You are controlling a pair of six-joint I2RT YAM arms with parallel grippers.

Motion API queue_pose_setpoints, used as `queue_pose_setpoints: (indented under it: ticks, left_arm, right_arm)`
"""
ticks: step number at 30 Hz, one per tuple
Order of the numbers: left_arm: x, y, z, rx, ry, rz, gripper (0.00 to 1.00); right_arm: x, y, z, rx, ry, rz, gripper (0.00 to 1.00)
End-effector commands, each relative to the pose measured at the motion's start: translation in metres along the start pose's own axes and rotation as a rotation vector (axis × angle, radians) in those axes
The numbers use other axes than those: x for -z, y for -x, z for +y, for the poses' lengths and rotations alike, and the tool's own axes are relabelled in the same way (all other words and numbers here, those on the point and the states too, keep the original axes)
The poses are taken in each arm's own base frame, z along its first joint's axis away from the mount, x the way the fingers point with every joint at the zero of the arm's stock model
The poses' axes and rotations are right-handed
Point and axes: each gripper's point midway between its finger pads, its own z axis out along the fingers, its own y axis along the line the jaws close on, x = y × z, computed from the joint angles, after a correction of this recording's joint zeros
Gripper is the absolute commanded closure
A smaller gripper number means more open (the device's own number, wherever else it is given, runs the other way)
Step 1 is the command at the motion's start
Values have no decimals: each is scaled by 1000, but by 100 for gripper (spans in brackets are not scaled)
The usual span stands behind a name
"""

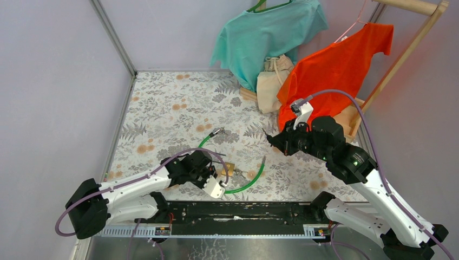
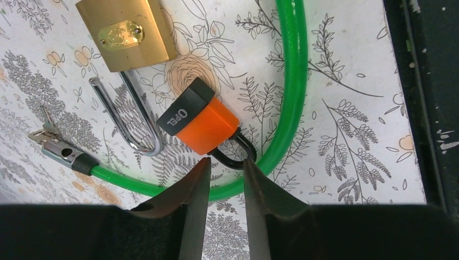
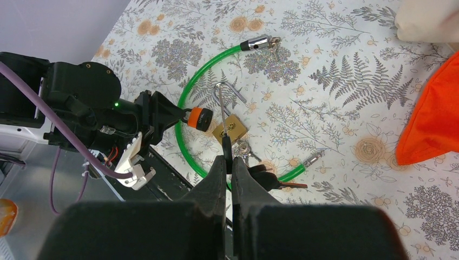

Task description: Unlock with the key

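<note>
An orange padlock [image 2: 203, 122] with a black "OPEL" end cap juts out beyond my left gripper [image 2: 227, 162], whose fingertips are part open at its black shackle [image 2: 238, 157]. The right wrist view shows that same orange padlock [image 3: 197, 118] at the left gripper's tip, cap end facing right. My right gripper [image 3: 228, 158] hovers above the table, shut on a key with a dark head [image 3: 228, 147] that sticks out of its tips. In the top view the right gripper [image 1: 272, 141] points left towards the left gripper [image 1: 215, 172].
A brass padlock [image 2: 127, 35] with its open steel shackle [image 2: 130, 119] lies inside a green cable lock's loop [image 2: 292, 81]. Another dark-headed key hangs from my right gripper. Teal shirt [image 1: 265, 32], orange shirt [image 1: 335, 70] and beige bag [image 1: 273, 81] hang at the back right.
</note>
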Motion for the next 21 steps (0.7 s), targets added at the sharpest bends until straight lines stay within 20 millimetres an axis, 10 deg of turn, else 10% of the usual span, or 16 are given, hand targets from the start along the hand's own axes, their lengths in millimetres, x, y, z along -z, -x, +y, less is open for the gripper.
queue_pose_setpoints:
  ticks: [1,21]
  left_arm:
    - [-6,7,-2,38,1,-39,65]
    - [-19,-6,-11,62,-12,11,65]
  right_arm:
    - [1,13,5,3,15,-51,100]
    - [-2,11,4,-8,16,-50,100]
